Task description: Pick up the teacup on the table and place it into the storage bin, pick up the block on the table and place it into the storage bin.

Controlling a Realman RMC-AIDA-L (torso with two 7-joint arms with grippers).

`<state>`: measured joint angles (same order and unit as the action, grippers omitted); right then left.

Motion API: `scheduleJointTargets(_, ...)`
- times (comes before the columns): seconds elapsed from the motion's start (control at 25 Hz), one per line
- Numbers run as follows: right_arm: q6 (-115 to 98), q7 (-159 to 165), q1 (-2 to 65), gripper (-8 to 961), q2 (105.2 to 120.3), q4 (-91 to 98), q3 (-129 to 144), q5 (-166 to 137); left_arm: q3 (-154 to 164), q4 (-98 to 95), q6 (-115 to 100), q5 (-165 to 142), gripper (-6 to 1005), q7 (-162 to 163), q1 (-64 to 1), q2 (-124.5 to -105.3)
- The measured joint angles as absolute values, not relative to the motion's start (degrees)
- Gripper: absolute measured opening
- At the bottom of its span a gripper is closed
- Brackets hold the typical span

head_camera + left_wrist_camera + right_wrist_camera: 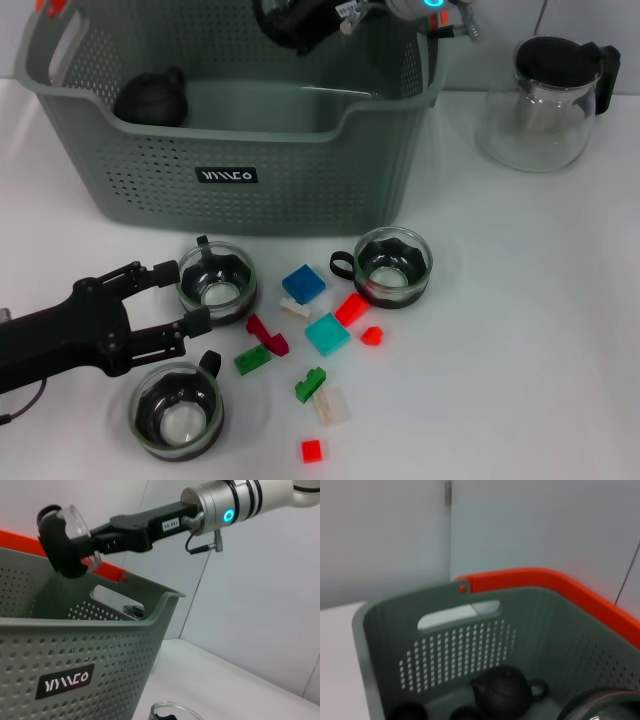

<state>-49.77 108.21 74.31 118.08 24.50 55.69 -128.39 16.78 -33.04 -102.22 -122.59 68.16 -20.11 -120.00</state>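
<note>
Left wrist view — right gripper [82, 542] holds teacup [75, 527] above storage bin [85, 645].

A plain white tabletop [540, 330] shows beside the storage bin. Beyond its far edge stands a pale grey wall [260, 610] with a thin vertical seam.

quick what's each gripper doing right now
Left gripper: open, empty, beside a teacup on the table.
Right gripper: shut on a glass teacup above the storage bin.
</note>
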Motion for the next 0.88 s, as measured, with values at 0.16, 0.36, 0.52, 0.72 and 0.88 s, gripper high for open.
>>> scheduleJointTargets(0.16, -49.37, 108.44, 74.03, 56, 118.14, 24.37, 56.34, -128.41, 16.78, -33.04, -102.21, -122.58, 873, 68.19, -20.32, -120.05)
scheduleJointTargets(0.36, -49.08, 108.61, 73.81, 56, 118.28, 24.14, 56.87, -128.42, 16.79, -33.04, -102.21, -122.59, 873, 68.14, -20.3, -120.06)
scheduleJointTargets(0.52, -48.98, 108.83, 73.81, 56, 118.28, 24.14, 56.84, -128.26, 16.82, -33.04, -102.21, -122.6, 873, 68.2, -20.43, -120.07)
scheduleJointTargets(0.72, -48.42, 110.24, 73.84, 56, 118.25, 24.15, 56.55, -128.19, 16.87, -33.04, -102.25, -122.61, 873, 68.21, -20.46, -120.16)
scheduleJointTargets(0.88, -46.9, 115.77, 74.03, 57, 118.22, 24.08, 56.46, -128.11, 16.78, -32.99, -102.34, -122.61, 873, 68.21, -20.48, -120.15)
